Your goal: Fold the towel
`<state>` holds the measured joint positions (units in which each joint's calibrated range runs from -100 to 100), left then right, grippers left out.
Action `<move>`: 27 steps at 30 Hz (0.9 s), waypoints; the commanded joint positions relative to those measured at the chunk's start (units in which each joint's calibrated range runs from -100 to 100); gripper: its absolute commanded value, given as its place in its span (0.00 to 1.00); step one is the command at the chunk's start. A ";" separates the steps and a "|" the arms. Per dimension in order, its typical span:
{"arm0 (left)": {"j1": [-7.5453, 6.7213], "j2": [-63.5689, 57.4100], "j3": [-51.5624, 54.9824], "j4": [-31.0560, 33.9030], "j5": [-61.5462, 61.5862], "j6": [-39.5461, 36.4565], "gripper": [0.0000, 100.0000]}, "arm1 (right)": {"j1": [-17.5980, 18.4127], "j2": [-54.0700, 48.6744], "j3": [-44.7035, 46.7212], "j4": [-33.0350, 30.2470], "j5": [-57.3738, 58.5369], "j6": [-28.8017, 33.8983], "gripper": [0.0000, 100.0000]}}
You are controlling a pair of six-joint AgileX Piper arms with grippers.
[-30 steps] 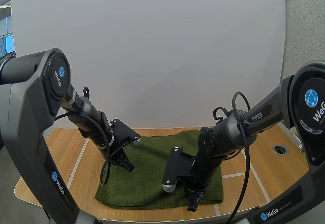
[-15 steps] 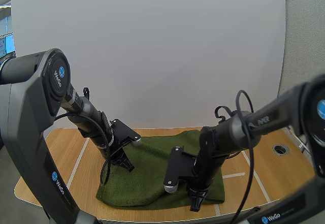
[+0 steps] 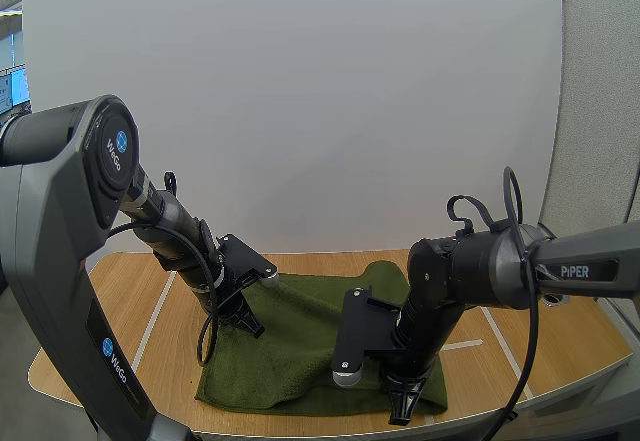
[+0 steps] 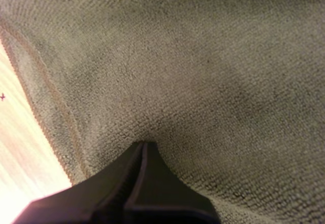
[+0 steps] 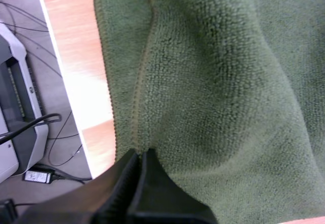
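- Our right gripper (image 3: 405, 411) has slid to the right and toward the near edge of the table (image 3: 130, 301). The green towel (image 3: 300, 346) has come along, and its near hem now lies straighter. We judge this a tug to flatten the cloth for folding.
- Its fingers are pressed together on the hem, pinching it.
- Our left gripper (image 3: 252, 326) stays on the towel's far-left part with its fingers closed. The cloth lies smooth around its tip, so we cannot tell whether it nips cloth.
- The towel lies on the table between both arms.

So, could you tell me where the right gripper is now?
In the high view the right gripper is at the near right corner of the towel, by the front edge of the table; the right wrist view shows it pinching the hem.
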<state>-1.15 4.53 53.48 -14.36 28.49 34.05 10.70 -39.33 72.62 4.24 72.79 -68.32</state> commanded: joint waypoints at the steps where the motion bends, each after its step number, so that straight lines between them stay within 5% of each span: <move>1: 0.02 0.55 0.22 0.04 2.24 -0.75 0.00 | 0.05 -0.74 0.71 -1.18 7.01 0.19 0.00; 11: 0.02 0.55 0.22 0.04 1.62 -0.75 0.00 | 0.05 -0.74 0.71 -1.55 3.62 0.28 0.02; 13: 0.02 0.55 0.22 0.04 1.62 -0.75 0.00 | 0.05 -0.74 0.71 -1.55 3.06 0.48 0.26; 17: 0.02 0.55 0.22 0.04 1.62 -0.75 0.00 | 0.05 -0.77 0.23 -1.55 3.06 3.23 0.94; 18: 0.02 0.55 0.22 0.04 1.62 -0.75 0.00 | 0.05 -0.92 -0.24 -1.69 3.06 3.82 1.00; 27: 0.02 0.55 0.22 1.38 1.99 -1.19 0.00 | 0.05 -0.02 -10.26 -2.36 -5.62 9.36 1.00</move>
<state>-1.15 4.53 53.48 -14.36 28.65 33.74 10.70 -39.59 71.66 2.62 75.62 -64.53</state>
